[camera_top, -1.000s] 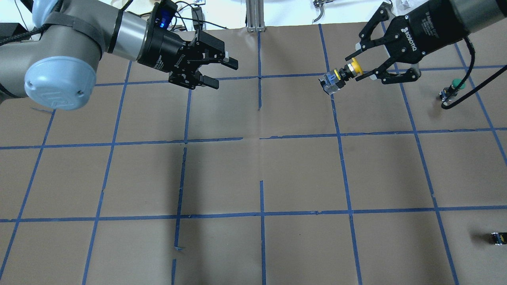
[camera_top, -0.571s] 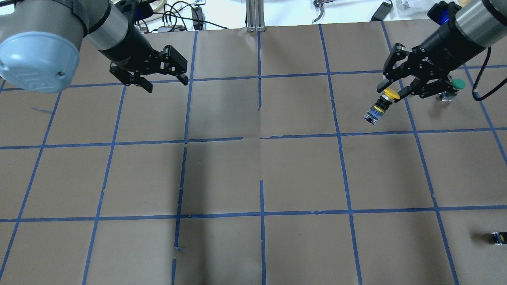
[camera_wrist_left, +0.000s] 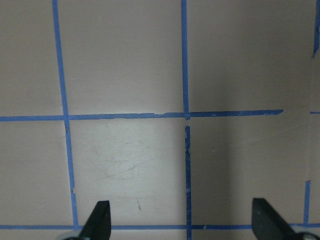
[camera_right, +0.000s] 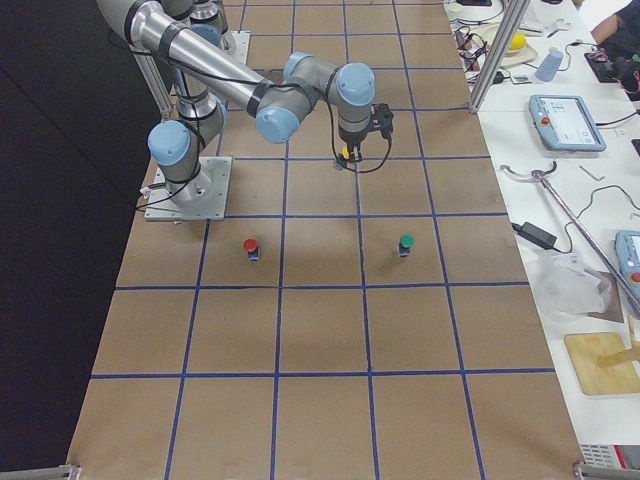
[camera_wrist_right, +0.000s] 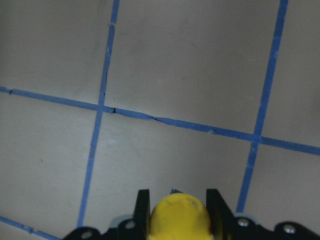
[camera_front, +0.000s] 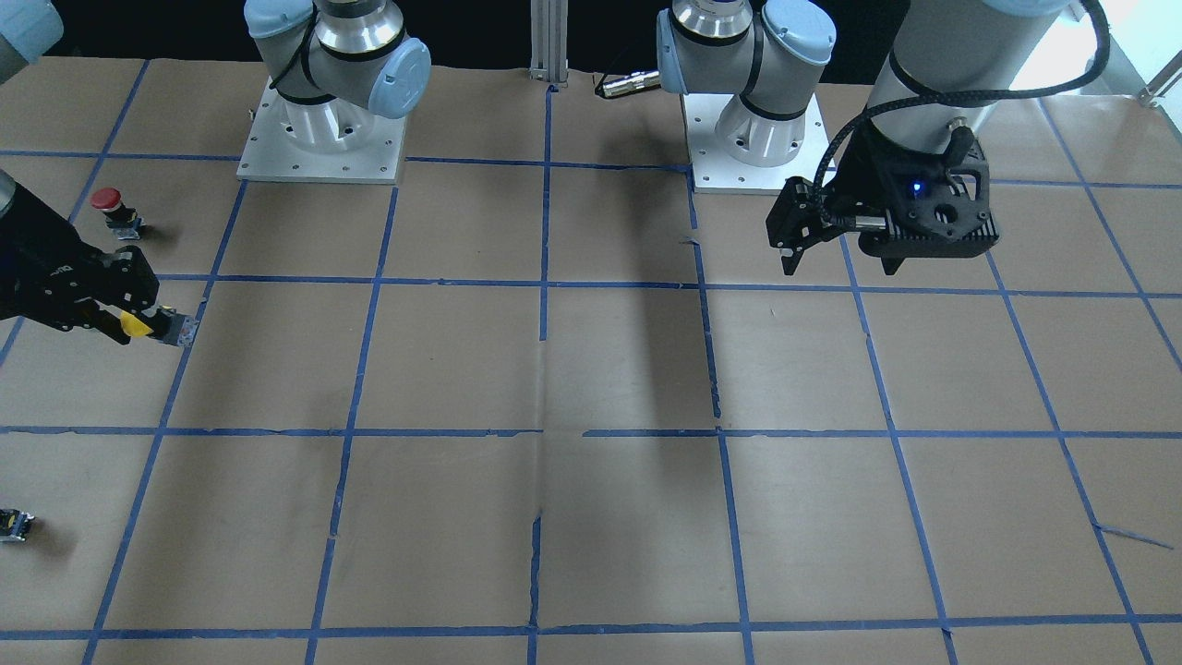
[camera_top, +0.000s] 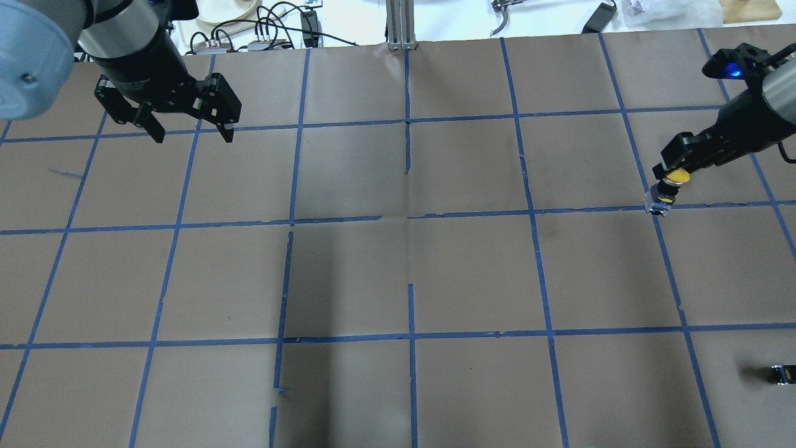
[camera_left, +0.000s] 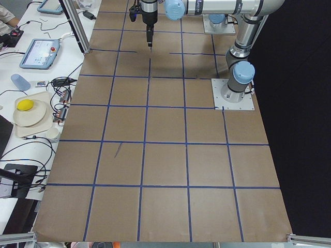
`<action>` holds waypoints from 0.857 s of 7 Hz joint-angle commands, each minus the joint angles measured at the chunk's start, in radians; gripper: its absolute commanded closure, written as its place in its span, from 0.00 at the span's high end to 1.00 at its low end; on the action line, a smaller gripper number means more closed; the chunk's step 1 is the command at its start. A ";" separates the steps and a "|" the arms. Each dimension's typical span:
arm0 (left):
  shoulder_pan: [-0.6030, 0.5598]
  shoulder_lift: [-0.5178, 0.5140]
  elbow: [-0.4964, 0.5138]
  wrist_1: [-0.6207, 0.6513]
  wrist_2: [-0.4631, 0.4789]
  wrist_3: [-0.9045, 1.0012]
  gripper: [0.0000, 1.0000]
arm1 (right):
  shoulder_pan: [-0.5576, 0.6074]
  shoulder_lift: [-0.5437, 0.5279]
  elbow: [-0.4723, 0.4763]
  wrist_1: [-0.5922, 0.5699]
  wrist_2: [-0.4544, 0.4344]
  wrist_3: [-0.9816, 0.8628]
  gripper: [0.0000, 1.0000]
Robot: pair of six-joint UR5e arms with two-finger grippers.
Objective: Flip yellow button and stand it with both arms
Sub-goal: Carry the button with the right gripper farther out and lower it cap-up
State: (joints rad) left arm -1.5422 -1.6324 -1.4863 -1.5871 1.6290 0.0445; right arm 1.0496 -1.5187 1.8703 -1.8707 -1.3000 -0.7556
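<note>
The right gripper (camera_top: 671,175) is clamped on the round cap of the yellow button (camera_top: 663,193), so the button hangs just under its fingertips. The cap is on top and the block body points down to the paper-covered table (camera_top: 472,274), near a blue tape line (camera_top: 591,212). The long axis seems to lean a little, with the body end turned toward the side of the other arm. The base is still well above the paper. To do this step well, I think the wrist should first make the axis upright, then press the base flat and open slowly. Farther out is a red-capped button (camera_front: 106,199). Well apart, the left gripper (camera_top: 193,133) has its jaws wide apart and holds nothing.
</note>
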 commanded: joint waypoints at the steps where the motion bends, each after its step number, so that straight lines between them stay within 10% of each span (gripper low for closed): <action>1: -0.003 -0.017 0.018 -0.022 -0.004 -0.003 1.00 | -0.138 0.009 0.039 -0.030 -0.005 -0.460 0.31; 6: 0.007 0.002 0.009 0.003 -0.077 -0.014 1.00 | -0.312 0.181 0.032 -0.077 0.018 -1.185 0.31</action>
State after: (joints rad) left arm -1.5386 -1.6298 -1.4753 -1.5899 1.5538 0.0324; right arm 0.7542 -1.3561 1.9012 -1.9391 -1.2862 -1.7904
